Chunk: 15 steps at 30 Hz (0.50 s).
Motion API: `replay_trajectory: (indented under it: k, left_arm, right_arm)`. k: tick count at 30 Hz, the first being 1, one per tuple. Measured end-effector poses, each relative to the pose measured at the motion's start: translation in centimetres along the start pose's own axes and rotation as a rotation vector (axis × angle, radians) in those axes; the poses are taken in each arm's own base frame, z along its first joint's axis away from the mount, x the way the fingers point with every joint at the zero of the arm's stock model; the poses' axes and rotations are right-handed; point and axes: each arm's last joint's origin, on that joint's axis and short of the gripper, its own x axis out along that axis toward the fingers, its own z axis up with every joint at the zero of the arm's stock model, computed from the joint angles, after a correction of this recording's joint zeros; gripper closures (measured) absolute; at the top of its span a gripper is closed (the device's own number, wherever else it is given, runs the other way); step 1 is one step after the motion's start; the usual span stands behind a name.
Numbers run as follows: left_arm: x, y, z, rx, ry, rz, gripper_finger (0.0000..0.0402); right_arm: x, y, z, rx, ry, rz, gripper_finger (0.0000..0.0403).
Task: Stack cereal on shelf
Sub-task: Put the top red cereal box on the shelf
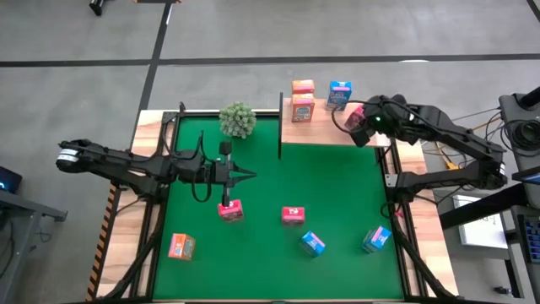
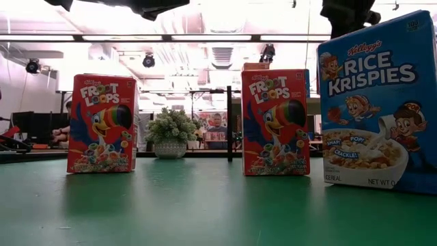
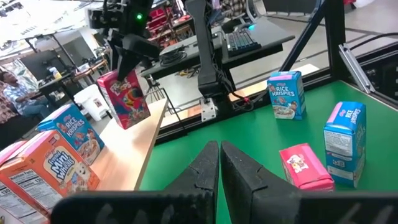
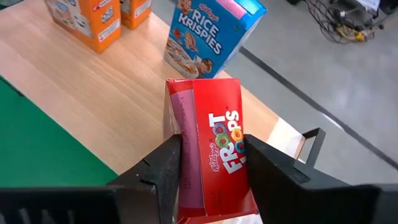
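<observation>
On the light wooden shelf (image 1: pixel 325 135), at the mat's far right, stand two orange cereal boxes (image 1: pixel 302 87) (image 1: pixel 302 110) and a blue one (image 1: pixel 339 95). My right gripper (image 4: pixel 211 180) is opening around a red-pink cereal box (image 4: pixel 211 143) over the shelf's right end. My left gripper (image 1: pixel 246 176) hangs shut over the green mat's middle, holding nothing. On the mat lie two red-pink boxes (image 1: pixel 230 209) (image 1: pixel 293 215), two blue ones (image 1: pixel 313 244) (image 1: pixel 376 240) and an orange one (image 1: pixel 180 246). My right gripper has the red-pink box between its two fingers (image 4: pixel 165 171), one on each of two opposite faces, at the box's upper end (image 3: pixel 115 78). The fingers slant down from above. The box hangs tilted over the shelf board; whether its lower edge (image 3: pixel 134 123) touches the board I cannot tell.
A round green plant (image 1: pixel 238 120) stands at the mat's far edge, left of a thin black post (image 1: pixel 280 127) at the shelf's left end. Black frame bars run along both sides of the mat (image 1: pixel 278 262). Bare board lies between the blue box and the held one.
</observation>
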Motion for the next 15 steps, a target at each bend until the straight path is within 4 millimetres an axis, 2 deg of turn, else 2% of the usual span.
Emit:
replay_trajectory:
  k: [8,15]
  left_arm:
    - [0.0,0.0,0.0,0.000,0.000,0.000,0.0402]
    - [0.0,0.0,0.0,0.000,0.000,0.000,0.0402]
  right_arm:
    - [1.4,0.3,0.5,0.041,0.043,-0.036,0.0200]
    - [2.3,0.5,0.9,0.025,0.062,-0.060,0.0193]
